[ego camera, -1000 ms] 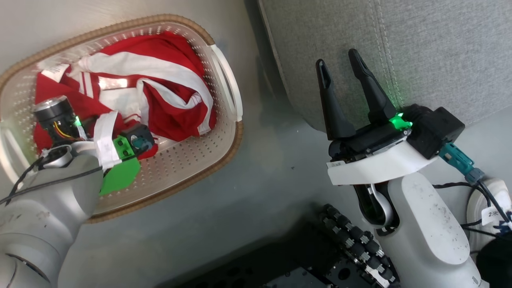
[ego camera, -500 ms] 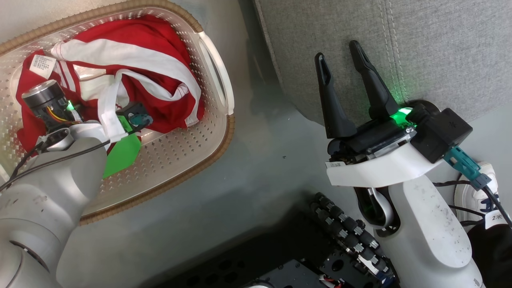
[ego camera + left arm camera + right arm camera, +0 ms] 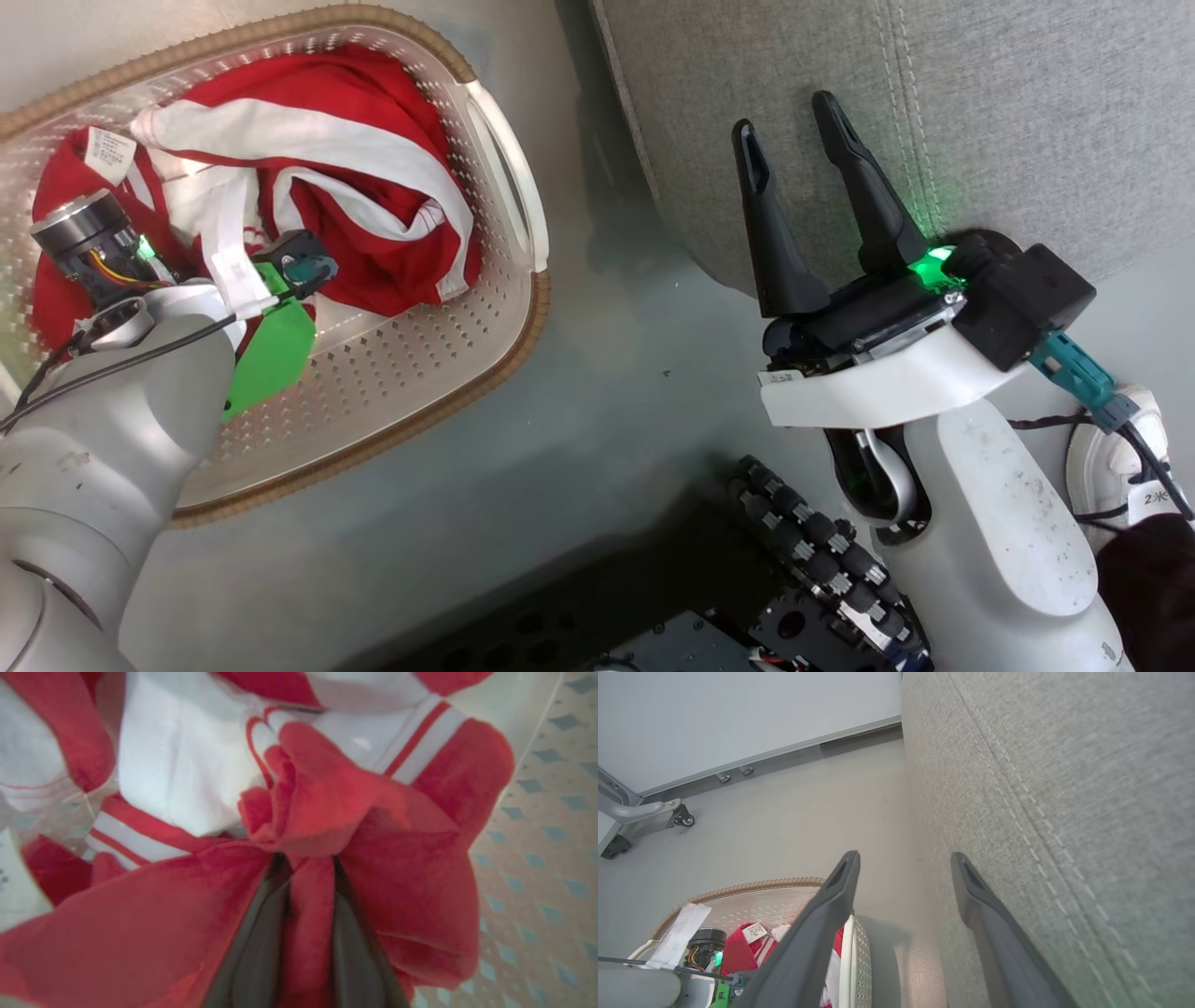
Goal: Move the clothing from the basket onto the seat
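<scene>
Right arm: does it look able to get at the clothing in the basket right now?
Probably not cleanly. The right tool hangs open beside the seat, across the floor from the basket, and the left tool is down in it, pinching a red fold of the clothing.

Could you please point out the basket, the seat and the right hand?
basket (image 3: pixel 538 303): head view, brown rim.
seat (image 3: pixel 1027 112): head view, grey fabric face.
right hand (image 3: pixel 784 117): head view, midway between fingertips.
</scene>
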Tool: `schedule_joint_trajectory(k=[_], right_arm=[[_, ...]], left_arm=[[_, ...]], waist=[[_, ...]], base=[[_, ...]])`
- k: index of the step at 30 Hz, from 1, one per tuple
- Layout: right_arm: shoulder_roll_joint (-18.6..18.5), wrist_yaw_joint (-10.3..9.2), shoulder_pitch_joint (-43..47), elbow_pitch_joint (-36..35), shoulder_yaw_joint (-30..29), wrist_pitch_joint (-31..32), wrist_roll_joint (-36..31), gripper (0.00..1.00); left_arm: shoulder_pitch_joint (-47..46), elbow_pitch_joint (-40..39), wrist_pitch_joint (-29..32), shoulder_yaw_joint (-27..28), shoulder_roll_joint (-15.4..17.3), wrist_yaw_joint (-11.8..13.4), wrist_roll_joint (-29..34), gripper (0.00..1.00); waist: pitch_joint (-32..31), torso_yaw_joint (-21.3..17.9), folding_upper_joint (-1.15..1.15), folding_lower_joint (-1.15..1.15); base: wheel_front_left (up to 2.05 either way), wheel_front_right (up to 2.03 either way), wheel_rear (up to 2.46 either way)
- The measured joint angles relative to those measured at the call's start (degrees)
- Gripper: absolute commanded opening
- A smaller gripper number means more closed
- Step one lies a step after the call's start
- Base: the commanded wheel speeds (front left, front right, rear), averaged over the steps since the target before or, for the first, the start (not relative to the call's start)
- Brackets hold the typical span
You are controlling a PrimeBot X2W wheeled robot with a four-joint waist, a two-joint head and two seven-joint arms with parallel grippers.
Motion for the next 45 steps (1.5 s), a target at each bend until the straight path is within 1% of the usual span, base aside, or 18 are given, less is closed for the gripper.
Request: schedule_joint_trajectory(k=[4,7,9,12,15,18,22,25,31,34,39,42,45], right_arm=[[0.1,0.20,0.0,0.9,-1.1,0.0,-1.9,1.00],[0.0,0.21,0.0,1.4,-1.7,0.0,-2.0,1.00],[0.0,0.21,0.0,2.2,-2.2,0.1,-3.2,1.00],[0.0,0.21,0.9,3.2,-3.3,0.1,-3.4,1.00],[-0.3,0.21,2.3,4.4,-3.8,0.1,-4.6,1.00],[-1.0,0.21,3.6,5.2,-4.0,0.1,-5.2,1.00],[-2.8,0.25,5.1,5.7,-1.2,0.1,-4.3,1.00],[-4.1,0.25,6.7,6.7,-0.6,0.1,-4.2,1.00],[-4.5,0.25,10.0,7.3,-1.1,0.1,-4.5,1.00],[-4.7,0.25,11.6,7.5,-1.1,0.1,-4.8,1.00],[-4.9,0.25,14.1,7.7,-1.1,0.1,-5.2,1.00],[-5.1,0.25,15.3,7.8,-1.0,0.1,-5.5,1.00],[-5.2,0.25,16.5,8.1,-0.7,0.1,-5.5,1.00]], left_arm=[[0.3,0.0,-2.6,1.4,-1.1,0.0,-3.0,0.00],[1.6,0.0,-4.5,1.5,-2.3,0.1,-3.5,0.00],[2.6,0.1,-6.0,1.6,-2.7,0.5,-3.8,0.00],[4.4,0.2,-9.1,2.3,-4.2,1.4,-4.7,0.00],[6.4,0.2,-13.0,3.1,-5.9,2.1,-6.4,0.00],[8.3,0.2,-16.7,4.6,-6.8,3.1,-8.0,0.00],[11.8,0.2,-21.7,7.2,-8.1,3.4,-11.5,0.00],[14.4,0.3,-25.5,8.5,-8.4,3.9,-13.2,0.00],[17.7,-1.0,-29.9,12.3,-9.5,5.6,-17.3,0.00],[19.3,-4.0,-30.4,15.1,-9.5,6.4,-19.1,0.00],[22.2,-16.7,-30.7,21.2,-7.6,8.8,-20.0,0.00],[25.9,-24.3,-30.7,25.7,-5.5,10.1,-19.1,0.00],[28.7,-31.1,-30.7,30.1,-4.7,11.0,-17.3,0.00]], waist=[[-1.8,0.8,0.00,0.00],[-3.7,1.8,0.00,0.00],[-5.2,2.5,0.00,0.00],[-7.9,3.5,0.00,0.00],[-11.1,4.6,0.00,0.00],[-14.4,5.6,0.00,0.00],[-19.1,6.9,0.00,0.00],[-23.3,7.9,0.00,0.00],[-31.0,9.5,0.00,0.00],[-34.6,10.2,0.00,0.00],[-40.0,11.4,0.00,0.00],[-43.2,12.0,0.00,0.00],[-46.0,12.5,0.00,0.00]], base=[[0.00,0.00,0.00],[0.00,0.00,0.00],[0.00,0.00,0.00],[0.00,0.00,0.00],[0.00,0.00,0.00],[0.00,0.00,0.00],[0.00,0.00,0.00],[0.00,0.00,0.00],[0.00,0.00,0.00],[0.00,0.00,0.00],[0.00,0.00,0.00],[0.00,0.00,0.00],[0.00,0.00,0.00]])
